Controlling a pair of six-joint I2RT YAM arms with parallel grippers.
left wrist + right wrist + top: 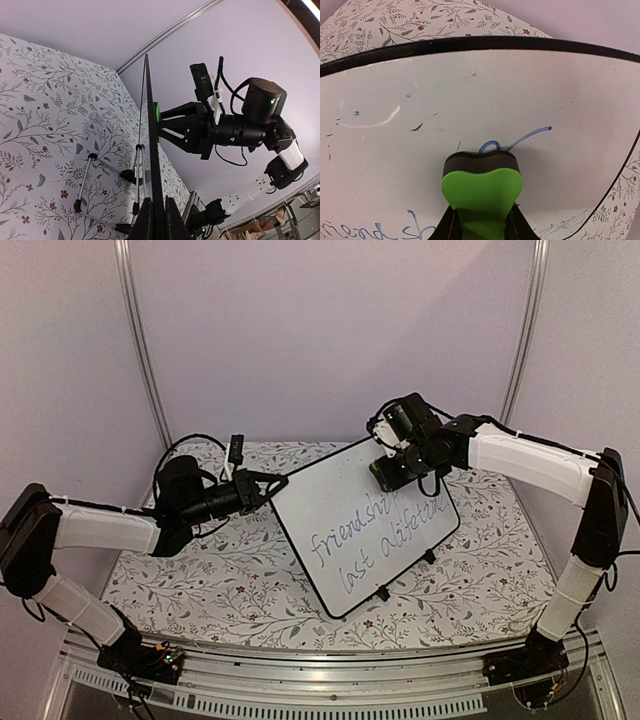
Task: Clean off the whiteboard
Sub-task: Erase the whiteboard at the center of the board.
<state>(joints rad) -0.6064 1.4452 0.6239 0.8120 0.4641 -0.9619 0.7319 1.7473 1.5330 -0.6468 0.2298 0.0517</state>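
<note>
The whiteboard (365, 525) is a white board with a thin black rim, tilted up on the table, with blue handwriting across its lower half. My left gripper (268, 487) is shut on its upper left edge; in the left wrist view the black rim (151, 150) runs edge-on between the fingers (145, 220). My right gripper (393, 472) is shut on a green eraser (481, 190) whose dark felt presses on the board (470, 90) near its upper right corner, just below a blue stroke. Faint smudges mark the wiped area.
The table (220, 585) has a floral-patterned cover. The board's black clip feet (381, 594) rest on it at the lower right edge. Thin metal stand legs (137, 170) show behind the board. White walls with metal poles (140, 350) close the back.
</note>
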